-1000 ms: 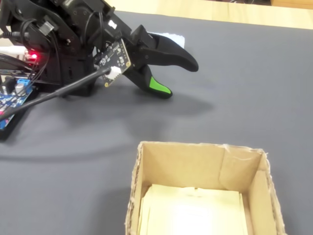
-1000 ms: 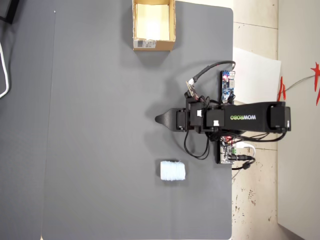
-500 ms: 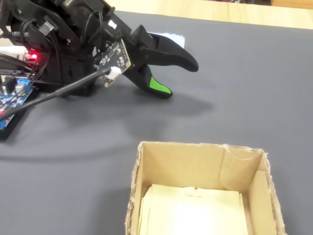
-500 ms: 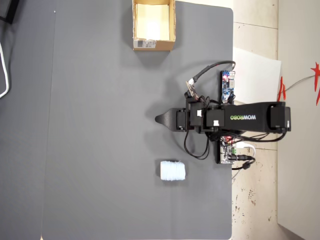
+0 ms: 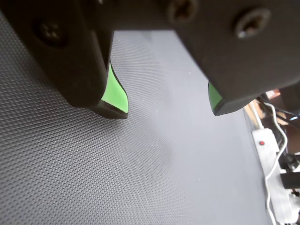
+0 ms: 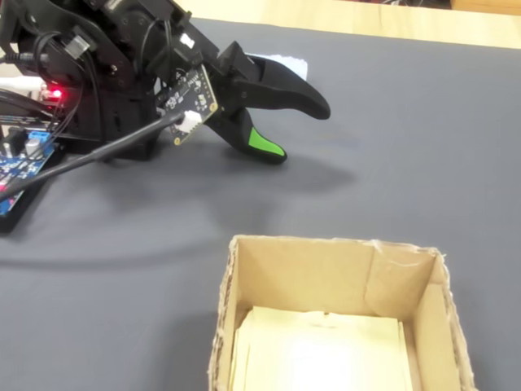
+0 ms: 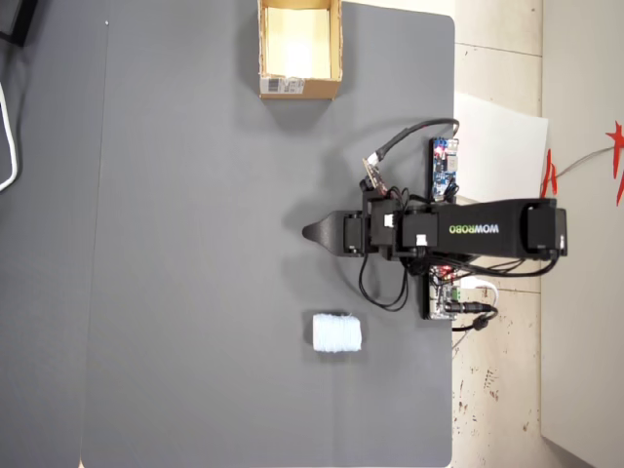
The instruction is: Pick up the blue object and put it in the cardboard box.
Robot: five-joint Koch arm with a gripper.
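Note:
The blue object (image 7: 337, 333), a pale ribbed block, lies on the dark mat in the overhead view, below my gripper (image 7: 310, 233) and apart from it. In the fixed view only its top edge (image 6: 286, 63) peeks out behind the black jaw. The cardboard box (image 7: 300, 88) stands at the mat's top edge with its label facing down the view. It fills the foreground of the fixed view (image 6: 301, 273), pale yellow inside. My gripper (image 6: 299, 132) hovers low over the mat. Its green-padded jaws stand apart with only mat between them in the wrist view (image 5: 168, 110).
A blue circuit board (image 7: 446, 168) with a red light and loose cables (image 7: 390, 151) sit by the arm's base at the mat's right edge. White paper (image 7: 502, 136) lies on the floor beyond. A white power strip (image 5: 269, 154) shows at the wrist view's right.

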